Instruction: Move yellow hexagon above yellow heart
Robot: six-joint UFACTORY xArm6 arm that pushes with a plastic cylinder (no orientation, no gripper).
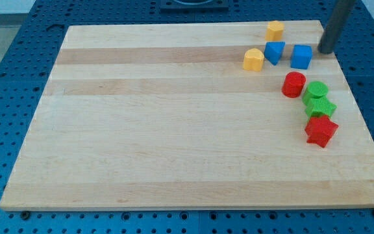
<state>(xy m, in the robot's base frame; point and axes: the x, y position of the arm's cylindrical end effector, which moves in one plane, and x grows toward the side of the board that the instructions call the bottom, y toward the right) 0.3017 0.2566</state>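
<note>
The yellow hexagon (275, 30) sits near the view's top edge of the wooden board, right of centre. The yellow heart (253, 59) lies below and a little left of it, touching a blue block (274, 52). My tip (325, 51) is at the board's right side, just right of a blue cube (301, 56), and well right of and slightly below the yellow hexagon. The rod slants up out of the view's top.
A red cylinder (294, 84), a green cylinder (316, 91), a green star-like block (319, 106) and a red star-like block (321, 131) run down the right side. The wooden board (174, 130) lies on a blue perforated table.
</note>
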